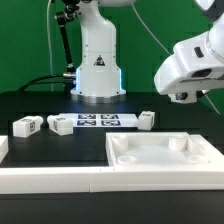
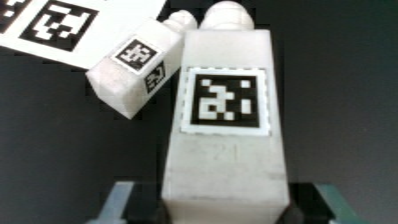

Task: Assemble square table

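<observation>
The gripper pinches a tagged white leg by its sides. The square slab lies on the bench, near right.

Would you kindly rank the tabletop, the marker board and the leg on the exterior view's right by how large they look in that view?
1. Tabletop: largest, though it also lies nearest the camera.
2. Marker board.
3. Leg: clearly smallest.
</observation>
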`<state>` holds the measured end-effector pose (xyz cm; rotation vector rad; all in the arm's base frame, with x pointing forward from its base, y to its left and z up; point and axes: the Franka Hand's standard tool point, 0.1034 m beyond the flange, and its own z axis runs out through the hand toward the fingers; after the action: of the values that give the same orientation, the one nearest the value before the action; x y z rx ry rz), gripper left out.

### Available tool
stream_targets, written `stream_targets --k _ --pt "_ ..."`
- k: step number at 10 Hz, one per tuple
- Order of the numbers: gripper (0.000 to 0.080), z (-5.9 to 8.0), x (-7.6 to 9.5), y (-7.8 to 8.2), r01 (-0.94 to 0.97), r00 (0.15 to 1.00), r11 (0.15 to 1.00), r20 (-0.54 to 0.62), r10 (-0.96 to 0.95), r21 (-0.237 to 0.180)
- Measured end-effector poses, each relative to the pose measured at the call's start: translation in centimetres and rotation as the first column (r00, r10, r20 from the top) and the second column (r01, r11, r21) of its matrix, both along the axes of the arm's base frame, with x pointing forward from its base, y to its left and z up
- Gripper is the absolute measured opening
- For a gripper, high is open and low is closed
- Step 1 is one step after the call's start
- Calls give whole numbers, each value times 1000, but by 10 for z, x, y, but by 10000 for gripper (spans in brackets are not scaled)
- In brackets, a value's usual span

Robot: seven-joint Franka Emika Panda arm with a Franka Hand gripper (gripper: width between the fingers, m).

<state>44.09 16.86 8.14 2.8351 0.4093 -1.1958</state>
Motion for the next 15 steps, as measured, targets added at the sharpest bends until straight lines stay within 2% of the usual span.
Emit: stream_targets --k 3,4,6,7,9,12,14,15 --pt "291 -1 14 1 -25 978 998 209 11 64" --pt "291 4 22 -4 -96 950 990 306 60 102" --pt "291 23 33 -20 -111 907 985 419 45 135" --pt "291 37 42 -31 -111 893 984 448 37 141" --pt "291 53 58 -40 -113 823 982 568 6 153" --pt "291 47 63 -41 -139 695 975 719 -28 173" --pt "291 46 63 -54 -158 707 972 707 -12 175" --pt "291 51 73 -59 -186 701 967 713 8 172"
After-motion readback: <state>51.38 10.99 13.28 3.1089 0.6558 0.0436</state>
